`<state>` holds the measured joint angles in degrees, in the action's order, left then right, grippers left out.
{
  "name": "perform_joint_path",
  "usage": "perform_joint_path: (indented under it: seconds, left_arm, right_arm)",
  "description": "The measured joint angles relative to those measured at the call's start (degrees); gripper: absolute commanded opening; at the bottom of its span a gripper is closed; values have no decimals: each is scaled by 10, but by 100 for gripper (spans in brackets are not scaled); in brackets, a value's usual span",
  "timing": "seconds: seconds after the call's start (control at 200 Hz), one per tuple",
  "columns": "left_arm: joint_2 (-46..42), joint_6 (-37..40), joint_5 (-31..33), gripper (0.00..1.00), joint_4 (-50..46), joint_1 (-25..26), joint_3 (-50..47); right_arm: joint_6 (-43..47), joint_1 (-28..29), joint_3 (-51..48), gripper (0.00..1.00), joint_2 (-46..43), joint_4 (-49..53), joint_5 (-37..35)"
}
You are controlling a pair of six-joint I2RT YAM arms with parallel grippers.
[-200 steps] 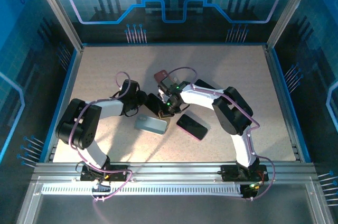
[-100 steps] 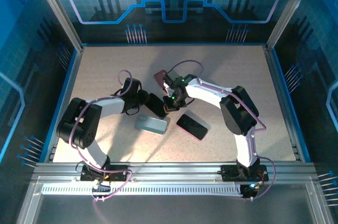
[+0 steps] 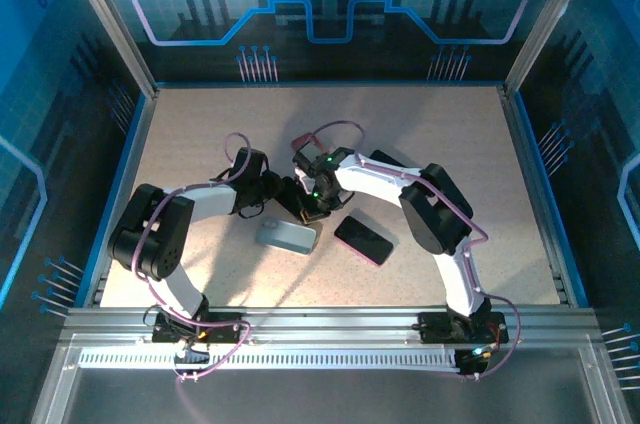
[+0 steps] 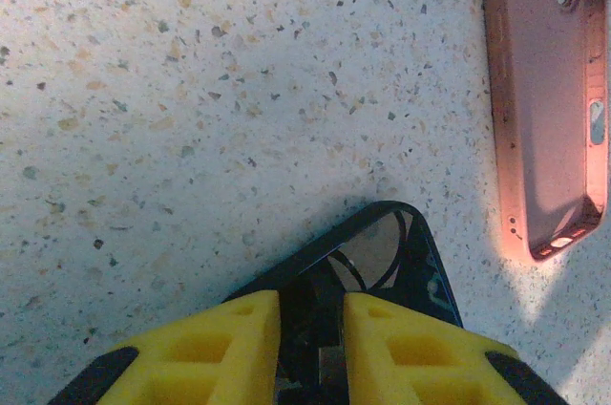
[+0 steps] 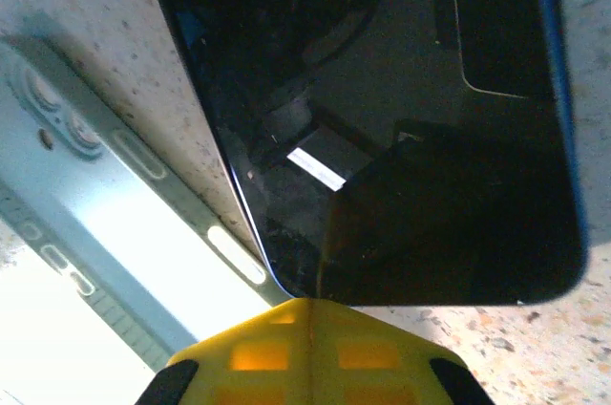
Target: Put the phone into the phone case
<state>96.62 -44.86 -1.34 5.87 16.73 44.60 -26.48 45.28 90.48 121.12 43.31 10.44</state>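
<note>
Looking down from above, we see a speckled beige worktop [image 3: 200, 144] with two white and black arms reaching in from its near edge and meeting close to its middle. A black phone [image 3: 293, 198] lies there between the two grippers, a little left of centre.

The left gripper [image 3: 272, 191] comes at the phone from the left. In the left wrist view, its yellow fingers [image 4: 243, 338] stand part open, not closed on the phone. One glossy corner of the phone sticks out beyond the fingertips and is tilted up off the worktop.

The right gripper [image 3: 314, 206] sits at the phone's right side. In the right wrist view we see its yellow fingers pressed fully together with nothing between them. Their joined tip is at the edge of the dark screen; we cannot tell whether it touches the glass.

A pale blue phone case [image 3: 286, 235] lies flat just beside the phone, towards the near edge. In the right wrist view we see its camera cut-outs and its long side running alongside the phone.

To the right of that case, also nearer the near edge, lies a dark slab with a pinkish rim [image 3: 363, 239]; we cannot tell whether it is a phone or a case. A pink case [image 4: 554, 99] lies on the far side of the phone, apart from it.
</note>
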Motion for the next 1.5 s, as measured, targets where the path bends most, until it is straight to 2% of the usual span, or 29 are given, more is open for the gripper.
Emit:
perform_joint_path:
  seconds: [0.865,1.261,1.501]
  left_arm:
    - [27,0,-6,25,19,4,20]
    - [35,0,-5,25,17,10,33]
    - [32,0,-5,25,10,10,35]
  right_arm:
    - [12,0,1,0,10,-3,-3]
    - [-9,-63,-7,0,-33,-11,6]
    - [7,-67,3,0,-29,5,-14]
